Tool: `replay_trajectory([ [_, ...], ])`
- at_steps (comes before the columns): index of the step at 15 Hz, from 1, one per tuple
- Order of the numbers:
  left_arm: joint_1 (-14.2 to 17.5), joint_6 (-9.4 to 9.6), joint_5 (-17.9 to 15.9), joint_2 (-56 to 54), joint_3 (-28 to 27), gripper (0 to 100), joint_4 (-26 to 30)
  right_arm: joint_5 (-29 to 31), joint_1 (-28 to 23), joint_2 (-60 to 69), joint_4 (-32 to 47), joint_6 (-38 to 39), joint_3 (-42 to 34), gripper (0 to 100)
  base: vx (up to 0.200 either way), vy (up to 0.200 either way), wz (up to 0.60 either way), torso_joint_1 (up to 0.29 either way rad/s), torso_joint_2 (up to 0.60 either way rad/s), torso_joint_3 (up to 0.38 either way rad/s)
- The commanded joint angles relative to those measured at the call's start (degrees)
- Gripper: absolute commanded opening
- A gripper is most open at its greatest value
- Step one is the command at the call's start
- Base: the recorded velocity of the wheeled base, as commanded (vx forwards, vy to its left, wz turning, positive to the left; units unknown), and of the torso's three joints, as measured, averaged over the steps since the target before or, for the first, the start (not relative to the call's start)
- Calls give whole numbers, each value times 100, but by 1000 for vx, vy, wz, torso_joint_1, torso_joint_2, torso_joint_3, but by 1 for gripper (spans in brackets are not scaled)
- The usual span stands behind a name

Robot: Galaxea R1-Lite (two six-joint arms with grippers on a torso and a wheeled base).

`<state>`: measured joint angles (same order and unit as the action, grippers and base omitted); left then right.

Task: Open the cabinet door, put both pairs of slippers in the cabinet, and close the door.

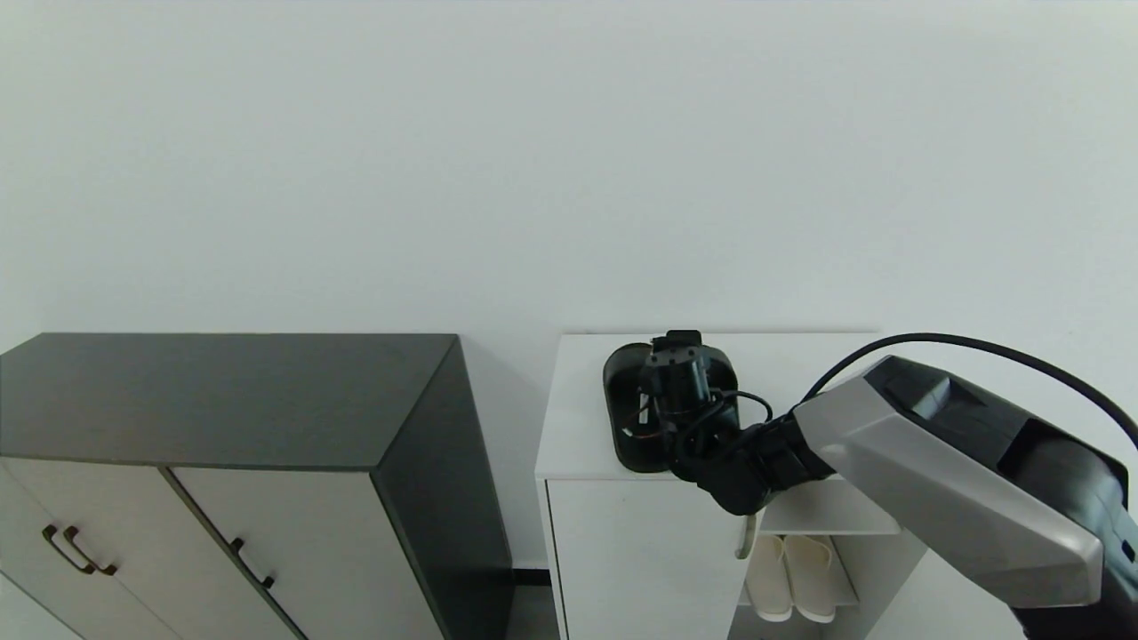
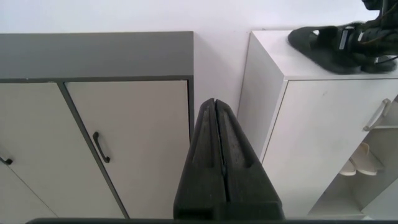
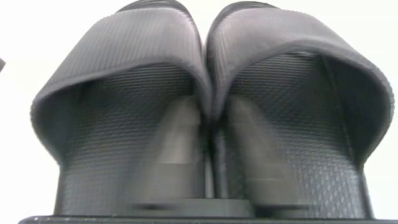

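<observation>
Atop the white cabinet — black slippers are lying side by side, long axis running front to back, heels facing the robot. Right gripper is sitting at the heel end, apparently pinching the two touching inner strap walls. Open compartment is lying below it — white slippers resting inside. Left gripper is hanging well apart, fingers pressed together.

Two black slippers side by side, blurred right gripper seemingly pinching their touching inner walls
</observation>
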<state>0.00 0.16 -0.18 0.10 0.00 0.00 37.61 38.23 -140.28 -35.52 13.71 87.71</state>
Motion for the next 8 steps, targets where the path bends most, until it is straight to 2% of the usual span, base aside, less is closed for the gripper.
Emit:
replay_trajectory([
  [1, 0, 2, 1, -1, 0, 0, 0, 18, 27, 79, -78, -36, -35, 0, 0, 0, 0, 0, 0, 0],
  [5, 0, -7, 1, -1, 0, 0, 0, 10, 18, 123, -104, -27, -96, 0, 0, 0, 0, 0, 0, 0],
  [7, 0, -7, 1, -1, 0, 0, 0, -113, 18, 484, -148, -27, -492, 0, 0, 0, 0, 0, 0, 0],
  [8, 0, -7, 1, -1, 0, 0, 0, -474, 44, 958, -165, -27, -1107, 0, 0, 0, 0, 0, 0, 0],
])
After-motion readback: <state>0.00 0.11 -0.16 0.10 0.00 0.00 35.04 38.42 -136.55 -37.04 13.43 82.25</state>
